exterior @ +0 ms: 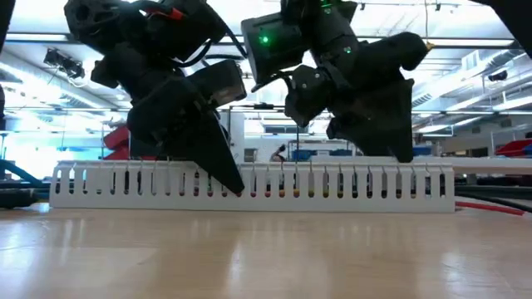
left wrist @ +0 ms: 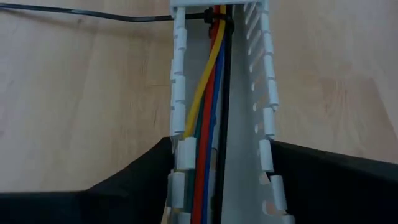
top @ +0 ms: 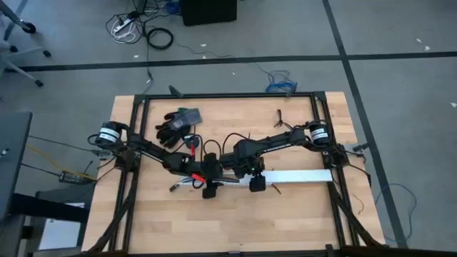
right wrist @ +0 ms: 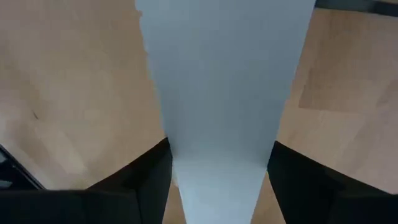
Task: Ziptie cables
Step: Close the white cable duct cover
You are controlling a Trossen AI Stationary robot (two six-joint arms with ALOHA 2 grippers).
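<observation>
Left gripper: low at the channel's left end, its fingers apart and straddling both slotted walls; whether they press the walls, I cannot tell.
Right gripper: just right of the left one, over the channel's covered stretch, fingers spread to either side of the lid.
Channel: long, white, lying across the table near its middle.
Cables: yellow, red, blue and black, running side by side inside the channel.
Ziptie: looped round the cables at a slot, its thin black tail lying out on the wood.
Gloves: near the table's back edge, well apart from the channel.
</observation>
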